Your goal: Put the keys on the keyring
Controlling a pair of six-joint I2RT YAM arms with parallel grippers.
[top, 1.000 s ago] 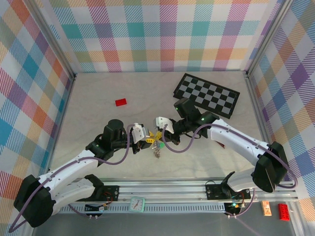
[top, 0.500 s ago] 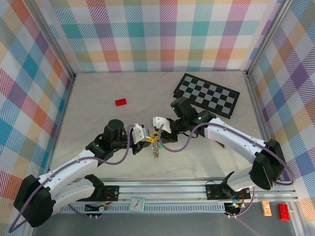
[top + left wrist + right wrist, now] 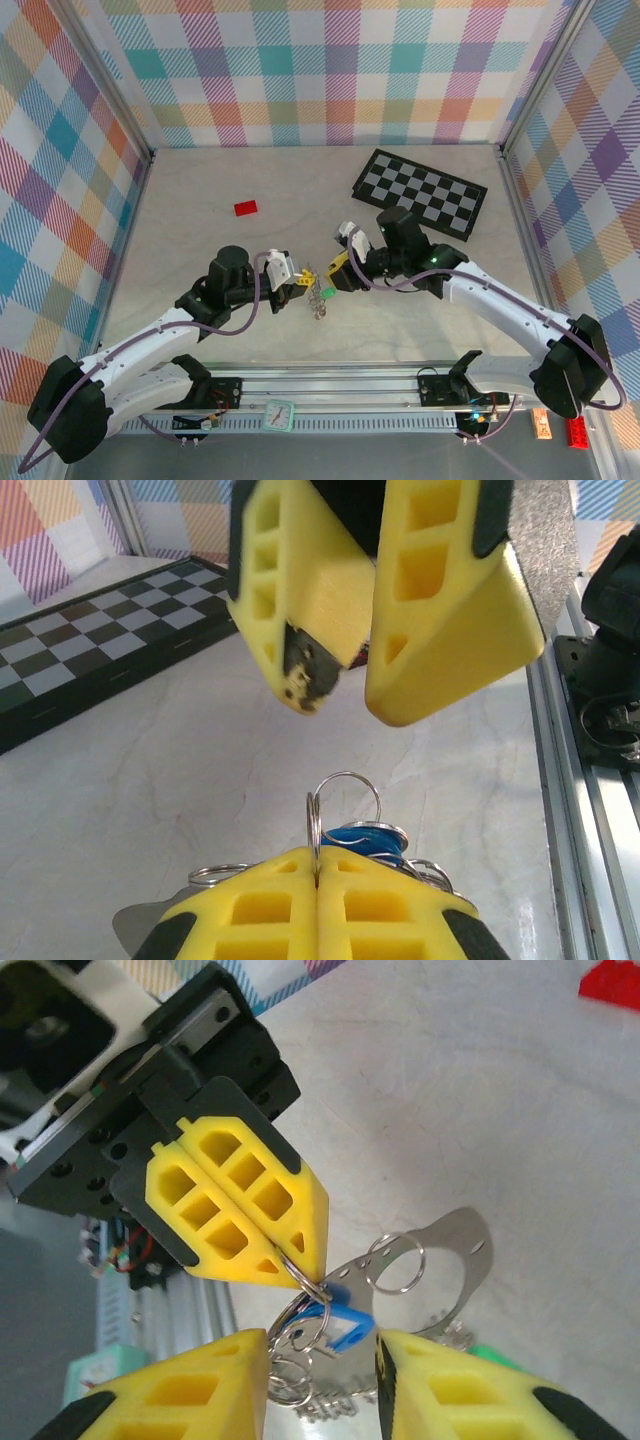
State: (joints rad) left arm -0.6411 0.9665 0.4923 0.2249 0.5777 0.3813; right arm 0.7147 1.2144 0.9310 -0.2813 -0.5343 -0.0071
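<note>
My left hand (image 3: 292, 1258) pinches a thin wire ring (image 3: 345, 773), the blue key (image 3: 340, 1328) bunched just behind it over the pale marbled surface (image 3: 150, 780), my right hand (image 3: 350, 695) spread opposite, checkerboard (image 3: 425, 195) beyond.

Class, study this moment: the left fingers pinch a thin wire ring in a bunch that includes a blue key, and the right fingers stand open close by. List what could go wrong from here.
1. The left gripper pinches the wire ring at its very fingertips; a nudge could slip it free and drop the bunch.
2. The right gripper stands open by the blue key, tangled among other rings; closing may catch the wrong one.
</note>
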